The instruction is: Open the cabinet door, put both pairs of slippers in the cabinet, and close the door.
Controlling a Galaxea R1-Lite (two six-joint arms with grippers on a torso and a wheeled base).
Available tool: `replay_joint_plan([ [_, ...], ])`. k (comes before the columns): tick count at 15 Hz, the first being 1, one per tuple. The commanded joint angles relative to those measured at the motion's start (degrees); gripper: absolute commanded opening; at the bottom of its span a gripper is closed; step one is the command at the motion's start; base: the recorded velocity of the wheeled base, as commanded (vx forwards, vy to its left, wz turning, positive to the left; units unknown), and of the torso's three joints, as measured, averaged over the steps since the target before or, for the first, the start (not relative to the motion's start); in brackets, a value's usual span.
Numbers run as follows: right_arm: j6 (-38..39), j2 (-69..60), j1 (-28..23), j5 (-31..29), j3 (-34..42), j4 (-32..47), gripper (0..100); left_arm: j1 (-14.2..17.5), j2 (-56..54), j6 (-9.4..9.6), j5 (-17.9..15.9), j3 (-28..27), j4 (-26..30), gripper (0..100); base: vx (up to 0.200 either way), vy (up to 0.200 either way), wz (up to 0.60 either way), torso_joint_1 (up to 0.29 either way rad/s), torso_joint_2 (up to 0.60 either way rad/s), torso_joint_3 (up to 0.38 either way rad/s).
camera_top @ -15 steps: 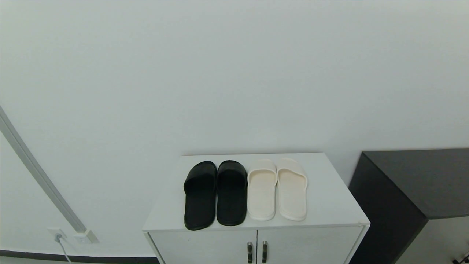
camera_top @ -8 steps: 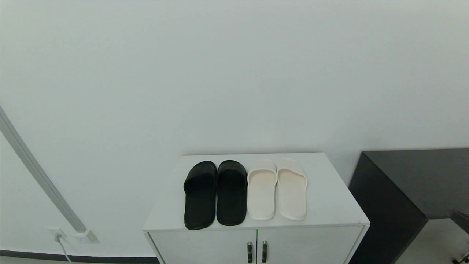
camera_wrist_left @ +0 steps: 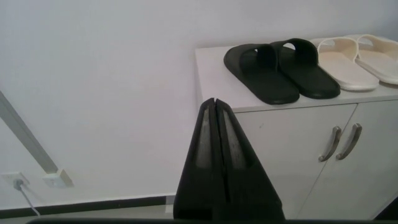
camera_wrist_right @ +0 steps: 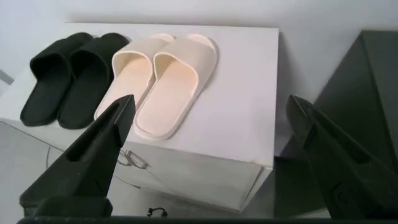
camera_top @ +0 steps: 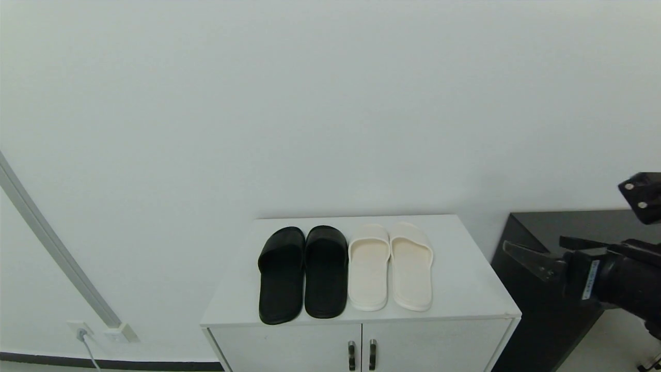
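- Right claw [camera_top: 533, 242] now up at the right flank of the cabinet [camera_top: 465, 289], absent a second ago; spread wide, empty.
- Left claw [camera_wrist_left: 214, 106] pressed shut, empty, well short of the cabinet front.
- Black slippers [camera_top: 303, 274] and white slippers [camera_top: 390, 268] atop the cabinet, left of the right claw, white pair nearer.
- Doors shut, handles [camera_top: 361, 355] below right claw height: reads as the approach to opening.

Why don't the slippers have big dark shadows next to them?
Head view: the light is soft and even, so the black slippers and cream slippers leave only thin dim edges on the cabinet top. Right wrist view: shade sits just under the cream straps, and the cabinet doors look darker than the top. Left wrist view: the door handles carry small pale glints.
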Motion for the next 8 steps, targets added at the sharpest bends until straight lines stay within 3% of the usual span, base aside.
replay_joint_plan([
  [1,1.64,7.81,5.60,-2.71,-3.19,-0.06,100,0.01,0.09,0.01,0.02,0.00,-0.01,0,0.000,0.000,0.00,0.000,0.00,0.000],
  [5,5.07,16.60,13.07,-9.21,-6.44,-3.75,100,0.01,0.09,0.01,-0.07,0.00,-0.01,0,0.000,0.000,0.00,0.000,0.00,0.000],
  [8,7.35,22.31,15.36,-10.97,-8.99,-4.19,100,0.01,0.09,0.01,-0.07,0.00,-0.01,0,0.000,0.000,0.00,0.000,0.00,0.000],
])
